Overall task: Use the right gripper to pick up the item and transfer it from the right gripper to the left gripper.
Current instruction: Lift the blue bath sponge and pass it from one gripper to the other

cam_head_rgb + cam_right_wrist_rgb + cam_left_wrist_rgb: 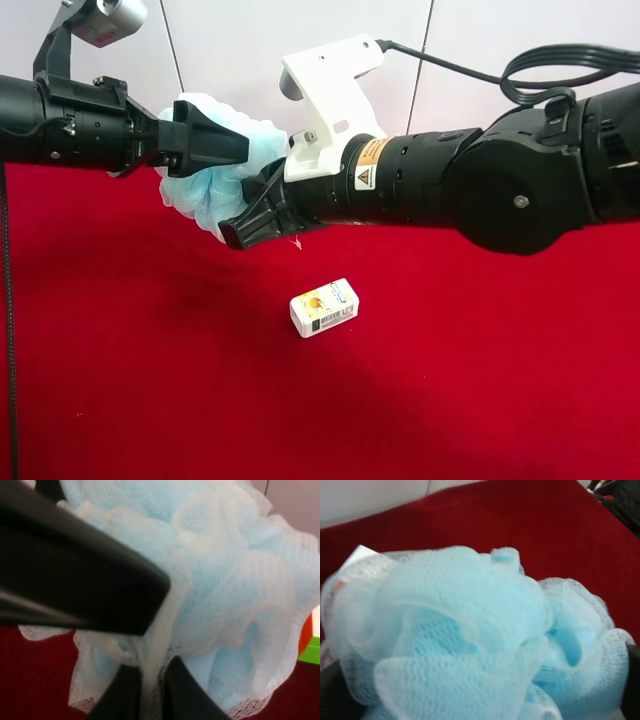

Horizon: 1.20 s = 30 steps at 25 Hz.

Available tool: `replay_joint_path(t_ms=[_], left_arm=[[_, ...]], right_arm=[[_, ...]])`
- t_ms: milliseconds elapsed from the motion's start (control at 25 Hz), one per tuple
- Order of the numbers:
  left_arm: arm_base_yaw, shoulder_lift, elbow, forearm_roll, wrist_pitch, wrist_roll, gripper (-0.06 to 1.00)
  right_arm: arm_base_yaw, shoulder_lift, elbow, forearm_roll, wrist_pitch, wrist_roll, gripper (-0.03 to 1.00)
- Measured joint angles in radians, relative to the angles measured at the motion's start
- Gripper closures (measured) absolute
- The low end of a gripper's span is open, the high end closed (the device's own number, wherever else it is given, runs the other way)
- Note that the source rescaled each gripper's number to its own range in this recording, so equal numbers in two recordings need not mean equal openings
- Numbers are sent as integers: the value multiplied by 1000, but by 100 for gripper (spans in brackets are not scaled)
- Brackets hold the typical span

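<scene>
The light-blue mesh pouf (205, 190) hangs in the air above the red cloth, between the two arms. The right gripper (238, 228), on the thick arm with the white bracket at the exterior high view's right, is shut on a fold of the pouf's mesh (240, 580); its fingers (187, 692) pinch the mesh in the right wrist view. The left gripper (215, 140), on the slim arm at that view's left, has its jaws wide apart around the pouf (465, 630). One left finger (75, 575) lies across the pouf. The ribbon loop dangles just below the right gripper.
A small white printed carton (324, 307) lies on the red cloth (150, 380) below the arms. An orange and green object (310, 640) shows at the edge of the right wrist view. A pale wall stands behind.
</scene>
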Motion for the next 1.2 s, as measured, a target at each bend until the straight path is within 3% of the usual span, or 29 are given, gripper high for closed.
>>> replay_joint_path(t_ms=[80,240,320,680,800,880,960,1080,1200], left_arm=[[-2,0,0,0,-4,0,22],[-6,0,0,0,-5,4,82],[-7,0,0,0,-8,7,92],[-7,0,0,0,-19,7,93],[-7,0,0,0,-26,8,93],[-7,0,0,0,-35,8,93],[-7,0,0,0,-35,8,93],[-7,0,0,0,-36,8,93],[-7,0,0,0,-37,9,94]], right_arm=[[0,0,0,0,0,0,96],[0,0,0,0,7,0,96],[0,0,0,0,6,0,97],[0,0,0,0,-8,0,97],[0,0,0,0,-9,1,89],[0,0,0,0,-9,1,76],[0,0,0,0,-10,1,55],[0,0,0,1,-10,1,16],[0,-8,0,1,3,1,1]])
